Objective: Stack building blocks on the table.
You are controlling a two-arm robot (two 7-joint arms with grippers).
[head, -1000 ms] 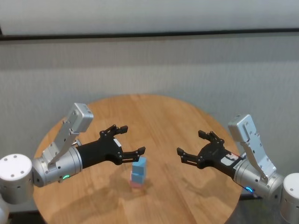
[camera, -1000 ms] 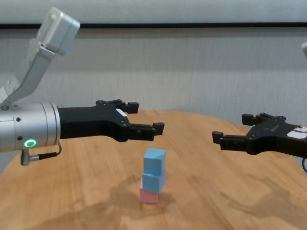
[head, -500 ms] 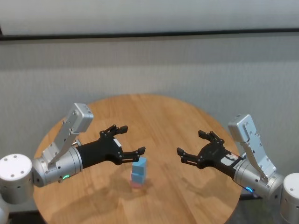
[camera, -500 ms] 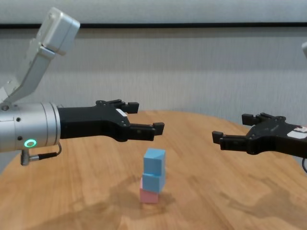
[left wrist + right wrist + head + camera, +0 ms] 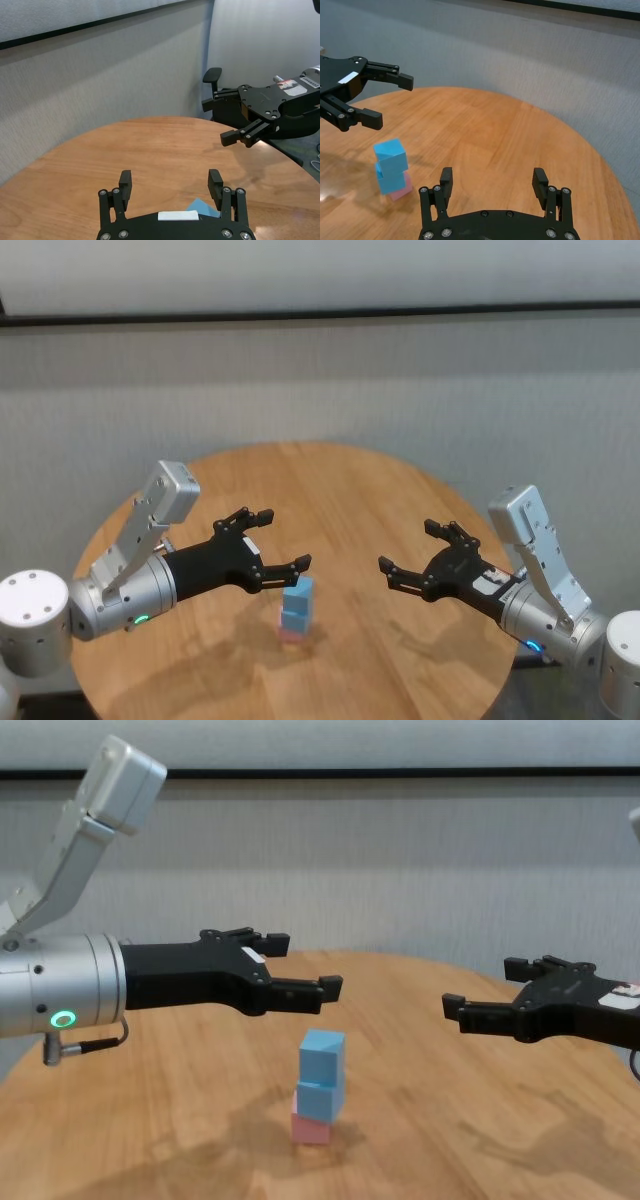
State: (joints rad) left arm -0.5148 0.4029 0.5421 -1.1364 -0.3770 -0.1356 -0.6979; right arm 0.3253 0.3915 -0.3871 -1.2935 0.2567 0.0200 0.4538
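Both tools hang released above the round, light brown wood-grain table [image 5: 350, 500], holding nothing. Left tool [image 5: 270, 538] sits left of centre in the head view, its black fingers spread wide, just above and beside the stack. Right tool [image 5: 412, 552] sits right of centre, equally spread, well apart from the stack. In the lower middle of the chest view three small matte cubes stand stacked on the table: a pale pink cube [image 5: 310, 1128] at the bottom, a light blue cube [image 5: 319, 1098] on it, and a second light blue cube [image 5: 322, 1055] on top, turned slightly askew. Neither tool touches the stack.
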